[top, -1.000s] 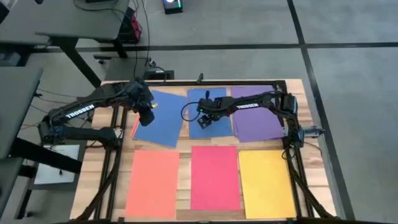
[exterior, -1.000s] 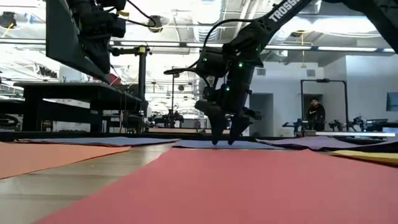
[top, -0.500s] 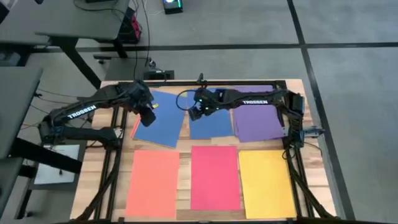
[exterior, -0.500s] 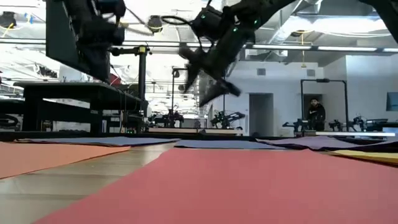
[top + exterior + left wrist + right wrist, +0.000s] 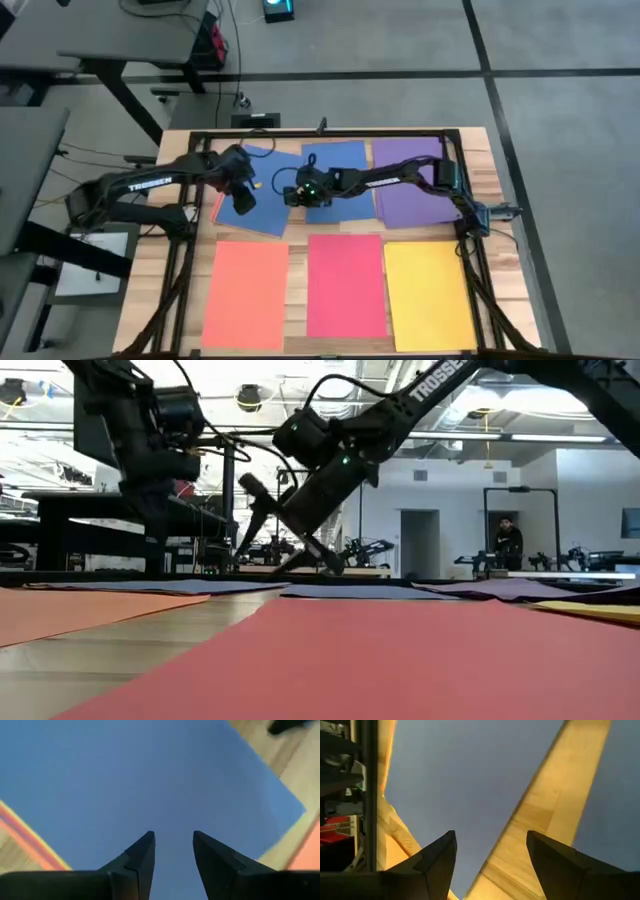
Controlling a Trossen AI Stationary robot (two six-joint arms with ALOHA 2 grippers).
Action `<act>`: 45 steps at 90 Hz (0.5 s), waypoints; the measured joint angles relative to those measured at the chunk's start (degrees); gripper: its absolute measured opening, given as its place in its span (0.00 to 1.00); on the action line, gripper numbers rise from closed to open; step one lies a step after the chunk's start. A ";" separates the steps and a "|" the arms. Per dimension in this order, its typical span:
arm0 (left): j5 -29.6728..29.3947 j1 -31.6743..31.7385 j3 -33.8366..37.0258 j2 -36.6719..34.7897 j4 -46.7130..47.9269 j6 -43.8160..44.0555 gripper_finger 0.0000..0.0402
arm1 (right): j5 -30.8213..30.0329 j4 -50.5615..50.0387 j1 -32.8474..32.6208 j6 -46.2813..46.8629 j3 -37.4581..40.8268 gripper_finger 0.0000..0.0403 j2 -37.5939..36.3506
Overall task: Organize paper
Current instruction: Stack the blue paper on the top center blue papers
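Six paper sheets lie flat on the wooden table. At the far side are a tilted blue sheet (image 5: 262,185), a straight blue sheet (image 5: 340,180) and a purple one (image 5: 412,185). Along the near side are salmon-orange (image 5: 245,295), pink-red (image 5: 346,285) and yellow (image 5: 428,295) sheets. A reddish edge (image 5: 215,205) shows from under the tilted blue sheet. My left gripper (image 5: 243,198) is open, pointing down over that tilted sheet (image 5: 150,780). My right gripper (image 5: 289,195) is open and slanted down over the bare wood strip (image 5: 545,815) between the two blue sheets. My left gripper points down at the tilted blue sheet, near its near edge; I cannot tell whether its fingertips touch the paper.
A black frame (image 5: 330,131) runs around the table's far edge and sides. Both arms reach in over the far row, their grippers close together. A strip of bare wood (image 5: 297,232) separates the far row from the near row.
My right gripper has risen off the straight blue sheet, swung toward the table's left, tipped to a slant and come down again between the two blue sheets. My left gripper has moved down and a little toward the near edge over the tilted blue sheet.
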State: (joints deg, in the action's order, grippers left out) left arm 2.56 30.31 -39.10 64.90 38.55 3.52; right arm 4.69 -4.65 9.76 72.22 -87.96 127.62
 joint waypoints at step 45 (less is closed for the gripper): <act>7.89 -1.55 0.76 18.21 -9.81 4.16 0.29 | -3.40 -0.90 0.16 1.52 -1.03 0.57 1.15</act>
State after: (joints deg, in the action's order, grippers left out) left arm 10.45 28.76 -38.35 83.10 28.74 7.69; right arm 1.29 -5.55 9.93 73.73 -88.99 128.77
